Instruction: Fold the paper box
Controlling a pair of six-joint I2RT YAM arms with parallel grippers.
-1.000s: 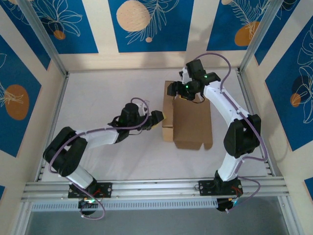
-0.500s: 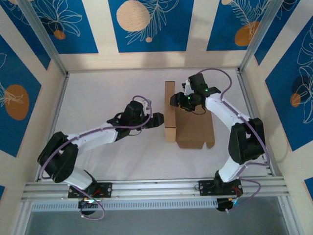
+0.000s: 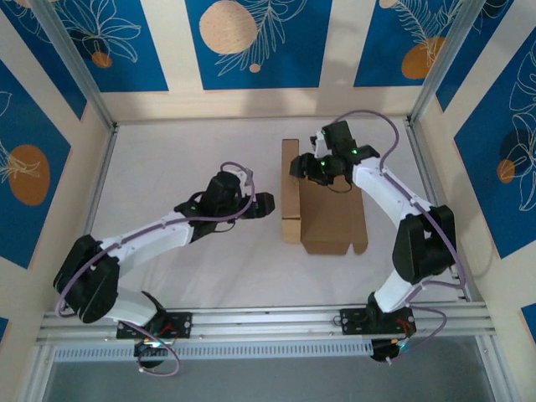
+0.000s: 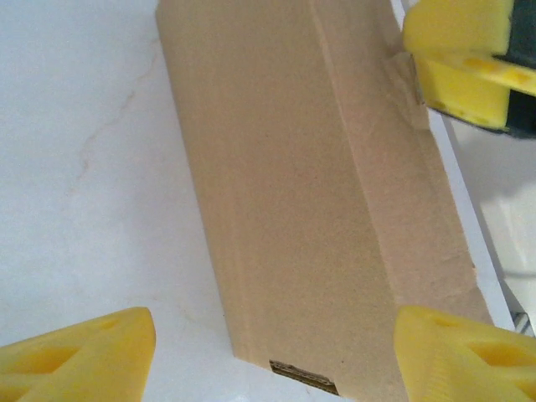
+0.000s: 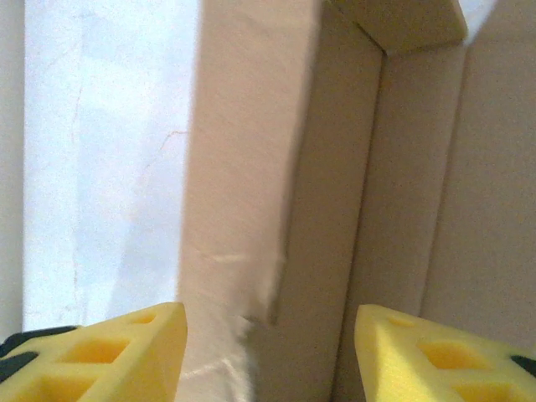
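The paper box [image 3: 331, 213] is plain brown cardboard lying flat on the white table, its left side wall [image 3: 290, 193] standing upright. My right gripper [image 3: 303, 167] is at the far end of that wall. In the right wrist view its yellow pads [image 5: 126, 352] flank the wall [image 5: 251, 167] on both faces, part open around it [image 5: 268, 352]. My left gripper [image 3: 268, 205] is open just left of the wall, a small gap apart. Its view looks onto the wall's outer face [image 4: 318, 209], with its fingertips wide apart [image 4: 276, 352] and the right gripper's pad [image 4: 461, 59] at the top right.
White table surface [image 3: 184, 159] stretches to the left of the box. An aluminium frame rail [image 3: 251, 322] runs along the near edge, and patterned blue walls enclose the back and sides.
The box's left wall is still upright. My right gripper came down over its far end and narrowed around it. My left gripper eased slightly away from the wall.
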